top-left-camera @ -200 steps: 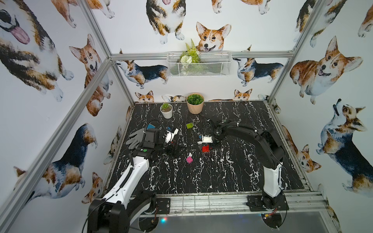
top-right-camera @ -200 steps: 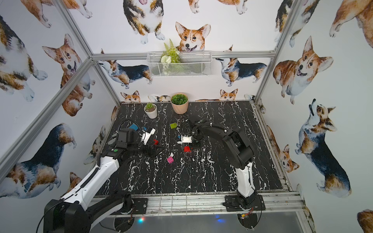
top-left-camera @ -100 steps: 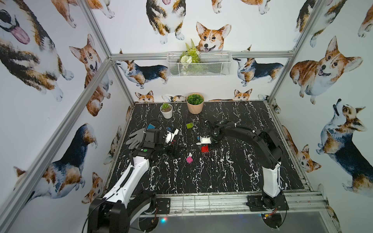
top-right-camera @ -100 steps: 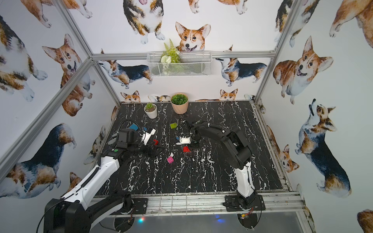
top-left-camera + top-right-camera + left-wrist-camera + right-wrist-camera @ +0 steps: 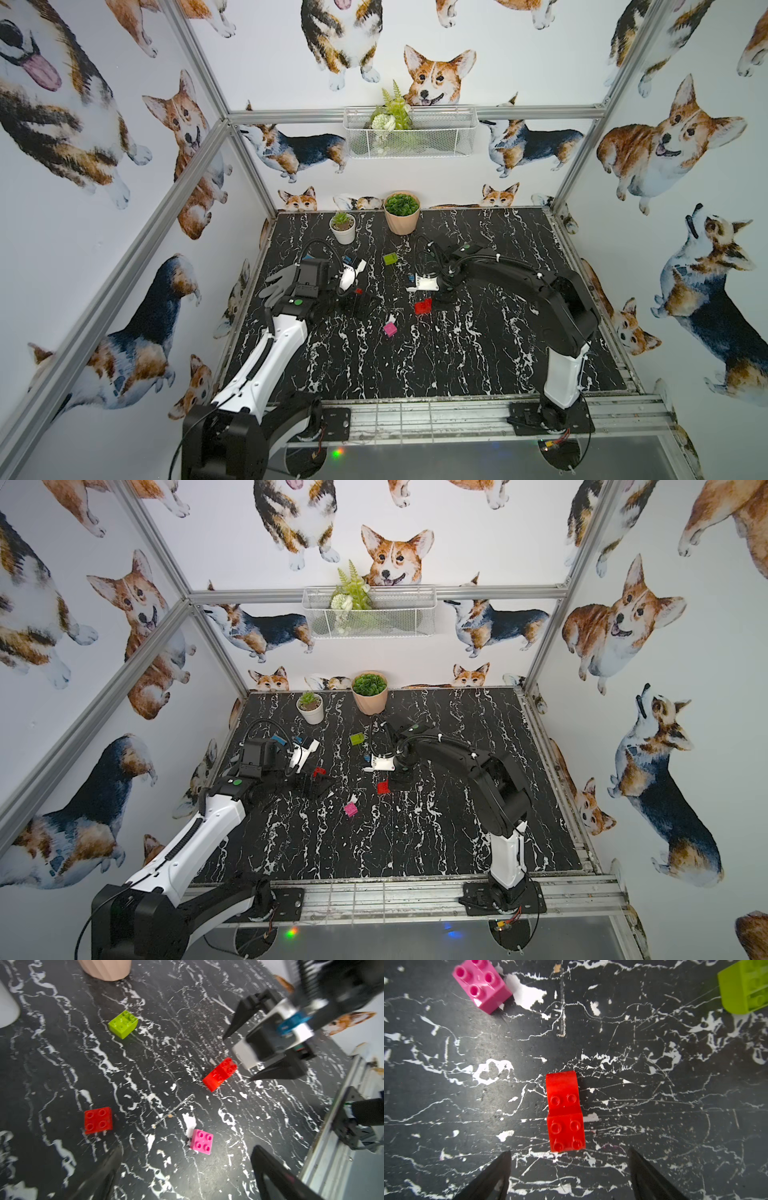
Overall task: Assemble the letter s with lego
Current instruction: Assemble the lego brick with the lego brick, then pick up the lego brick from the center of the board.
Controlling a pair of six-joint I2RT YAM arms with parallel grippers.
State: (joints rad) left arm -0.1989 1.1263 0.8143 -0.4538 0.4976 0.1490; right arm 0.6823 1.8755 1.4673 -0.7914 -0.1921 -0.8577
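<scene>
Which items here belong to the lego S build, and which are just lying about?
Job: stepped red pair, single red brick, green brick, pink brick.
Lying about: peach pot, white pot, wire basket with greenery.

Colours on the black, white-veined marble-pattern table [image 5: 457, 357].
Four pieces stood out against it: a lime green studded plastic brick [image 5: 123, 1024], a magenta pink studded plastic brick [image 5: 201, 1141], a single red studded plastic brick [image 5: 98, 1120] and a joined pair of glossy red studded bricks [image 5: 564, 1112]. The right hand [image 5: 238, 1058] had black fingers [image 5: 239, 1020], a white body and a blue band. A small plain white round pot [image 5: 344, 235] and a ribbed peach-coloured pot [image 5: 401, 222] each held green leaves. The white walls [image 5: 104, 232] carried orange, black and white corgi prints, and the wire basket [image 5: 449, 141] was white.
</scene>
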